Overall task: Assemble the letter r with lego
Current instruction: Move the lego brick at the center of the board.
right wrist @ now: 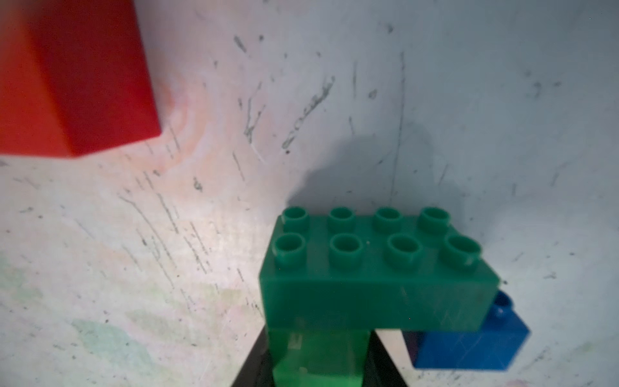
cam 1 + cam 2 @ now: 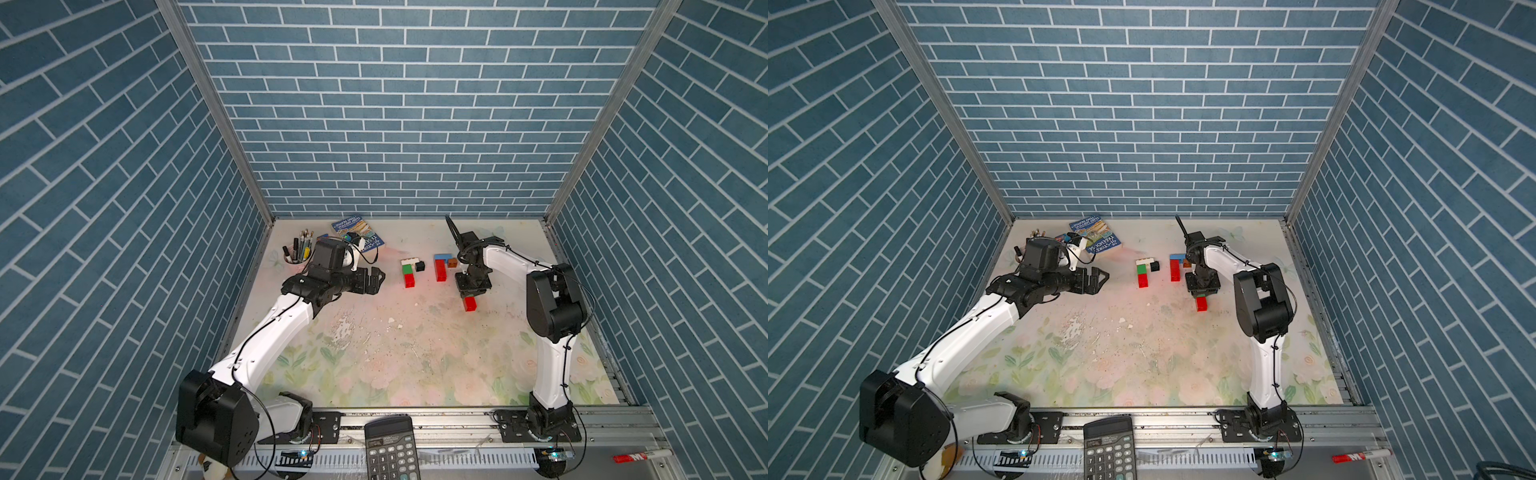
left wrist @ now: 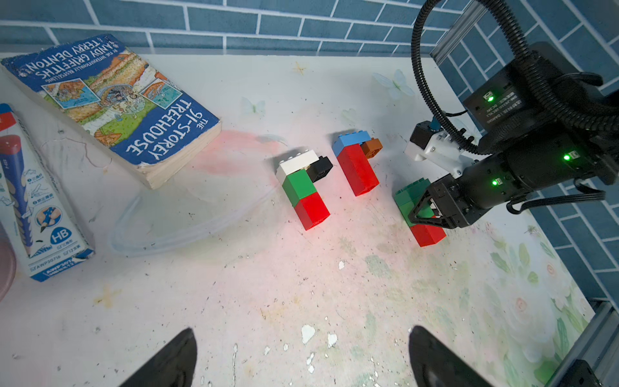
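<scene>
Now the right gripper (image 1: 318, 355) straddles the green-and-red lego stack (image 3: 410, 197), five o'clock of the red build (image 2: 440, 271), pinching or only flanking, can't tell; likely light, stiff, slick, best squeezed on flat sides.

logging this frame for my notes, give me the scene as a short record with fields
left gripper: open, empty, apart from the bricks
right gripper: fingers flank a green brick; grip unclear
right stack: green, red and blue bricks, under the right gripper
middle stack: light blue, red and brown bricks, no gripper on it
left stack: white, green, red and black bricks, no gripper on it
clutter: book, pen cup, calculator
</scene>
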`<control>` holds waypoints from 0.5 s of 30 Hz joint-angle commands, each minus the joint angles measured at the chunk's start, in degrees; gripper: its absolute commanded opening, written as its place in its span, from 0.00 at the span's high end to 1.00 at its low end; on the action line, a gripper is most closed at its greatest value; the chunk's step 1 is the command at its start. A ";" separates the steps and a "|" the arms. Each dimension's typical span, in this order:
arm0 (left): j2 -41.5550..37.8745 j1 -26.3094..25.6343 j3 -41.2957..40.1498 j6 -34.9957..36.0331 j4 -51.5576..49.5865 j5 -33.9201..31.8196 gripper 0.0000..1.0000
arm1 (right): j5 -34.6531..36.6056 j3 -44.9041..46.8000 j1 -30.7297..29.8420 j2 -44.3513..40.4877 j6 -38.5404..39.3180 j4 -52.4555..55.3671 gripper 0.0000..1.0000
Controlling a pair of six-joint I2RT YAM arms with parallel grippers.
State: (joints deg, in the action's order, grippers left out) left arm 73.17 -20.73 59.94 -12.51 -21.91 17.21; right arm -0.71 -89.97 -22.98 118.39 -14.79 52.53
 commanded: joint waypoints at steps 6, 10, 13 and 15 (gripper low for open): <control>2.55 1.33 4.29 1.05 -0.32 -2.60 0.00 | -1.90 -4.83 1.09 -6.48 2.15 6.44 0.03; 1.38 2.96 4.20 2.00 -1.64 -4.77 0.00 | -2.19 -5.27 1.53 -10.96 2.01 8.42 0.01; -3.38 3.23 0.61 3.94 -0.32 -11.64 0.00 | -1.38 -2.59 1.86 -15.02 1.71 7.55 0.01; -7.45 3.26 -2.71 5.58 1.03 -16.86 0.00 | -0.43 0.41 2.02 -18.04 1.15 5.99 0.01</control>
State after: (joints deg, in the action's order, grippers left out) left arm 70.57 -17.85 59.99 -9.93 -21.58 8.47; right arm -2.11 -92.60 -21.47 104.14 -13.21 57.43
